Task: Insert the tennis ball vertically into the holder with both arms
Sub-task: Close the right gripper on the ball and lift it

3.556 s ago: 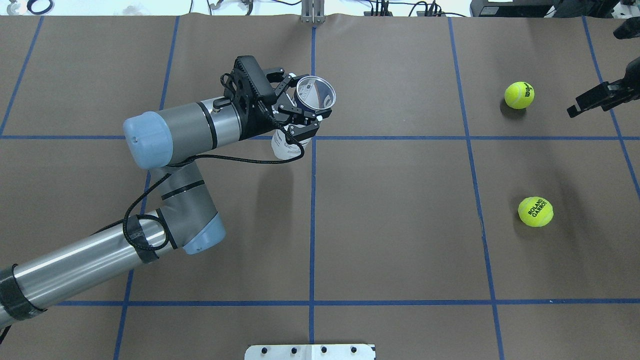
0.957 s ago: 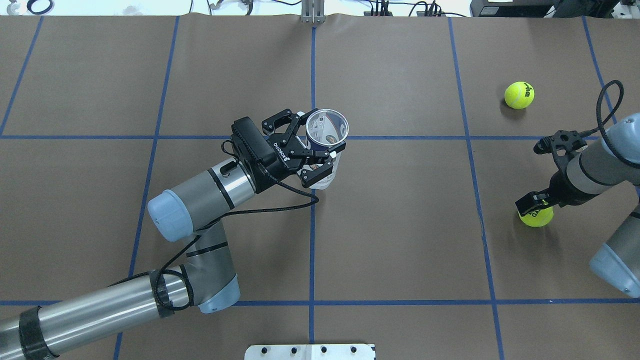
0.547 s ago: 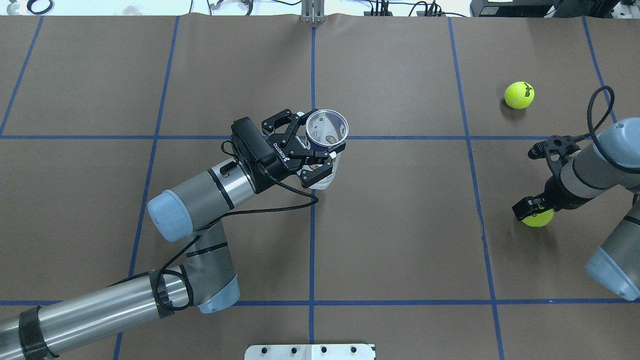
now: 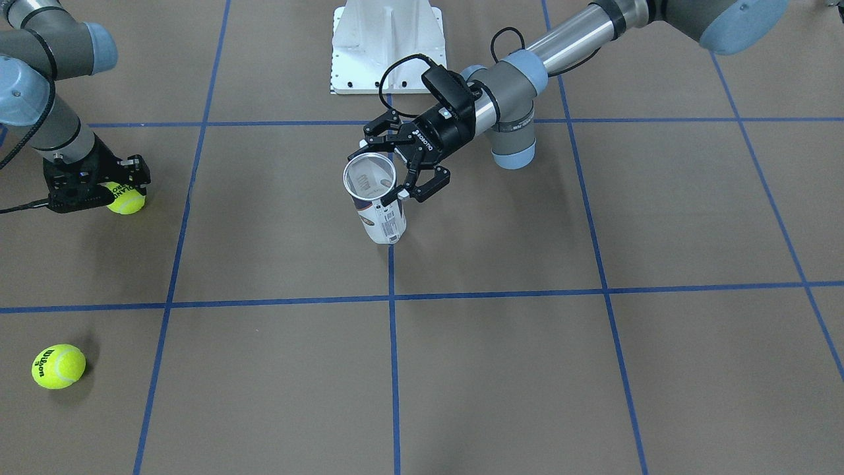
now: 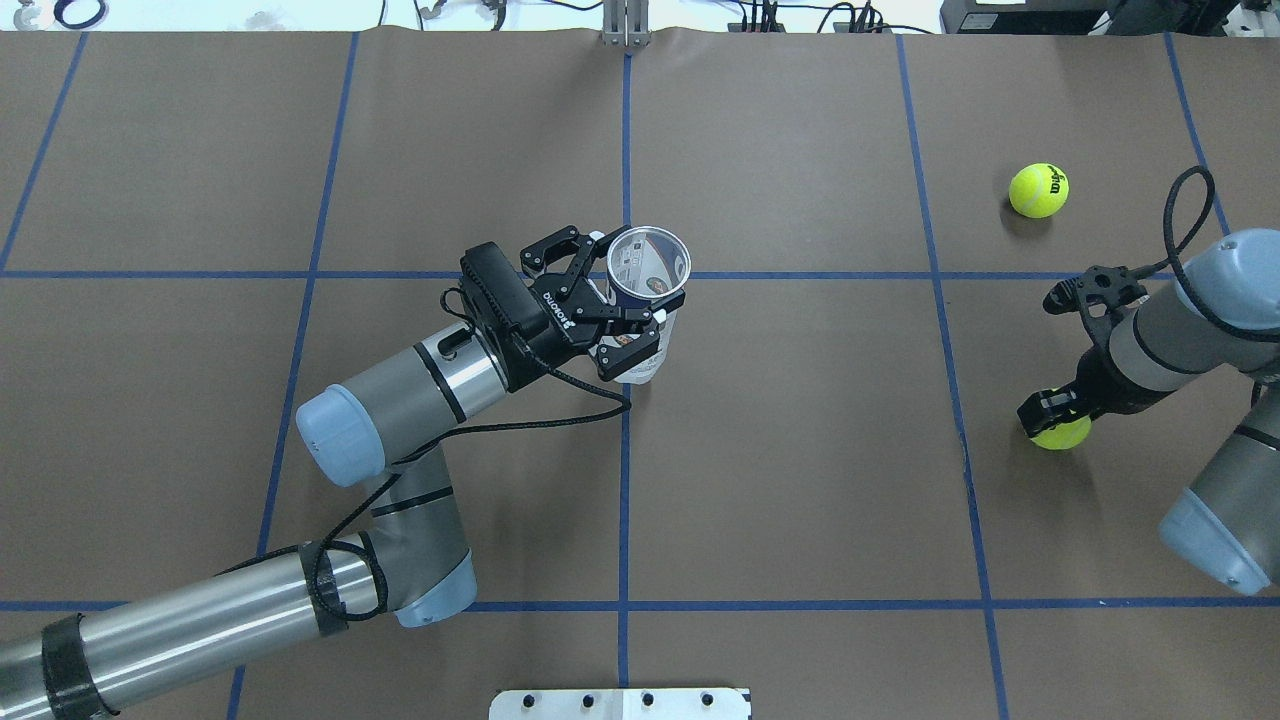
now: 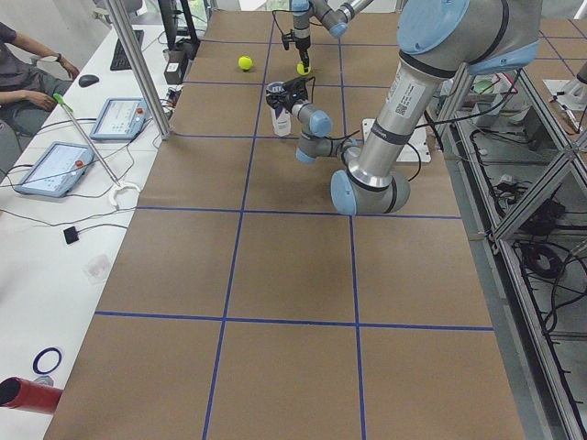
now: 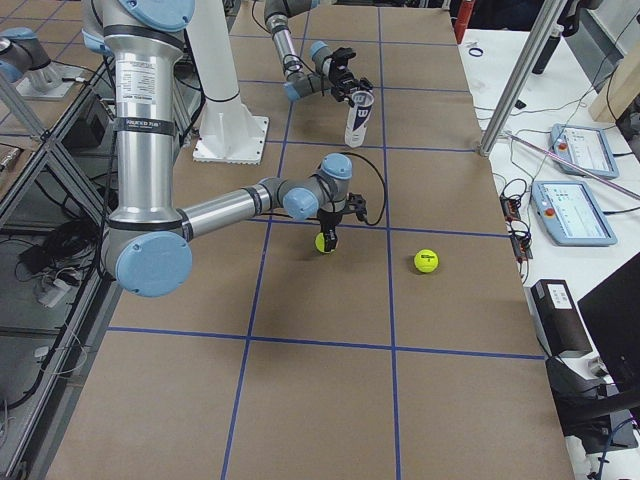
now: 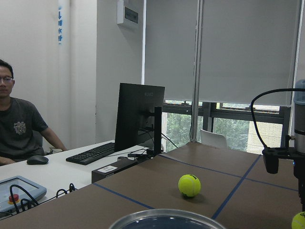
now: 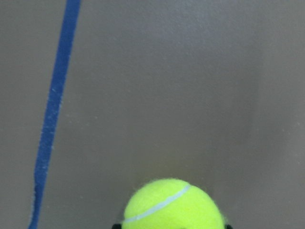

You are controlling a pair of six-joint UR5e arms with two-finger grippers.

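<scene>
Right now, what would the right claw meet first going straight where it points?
Probably the table: the right claw points down, the tennis ball already between its fingers.

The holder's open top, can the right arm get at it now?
Probably yes: the left gripper holds the holder upright, mouth up and uncovered, and nothing stands between it and the right gripper, whose jaws clasp a tennis ball.

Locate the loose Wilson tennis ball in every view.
Front-facing: ball lower left.
Overhead: ball upper right.
Exterior left: ball top, left of centre.
Exterior right: ball right of centre.
Left wrist: ball centre, low.
Right wrist: not in it.
Landmark: second ball, in the right end effector, shows in all six.
</scene>
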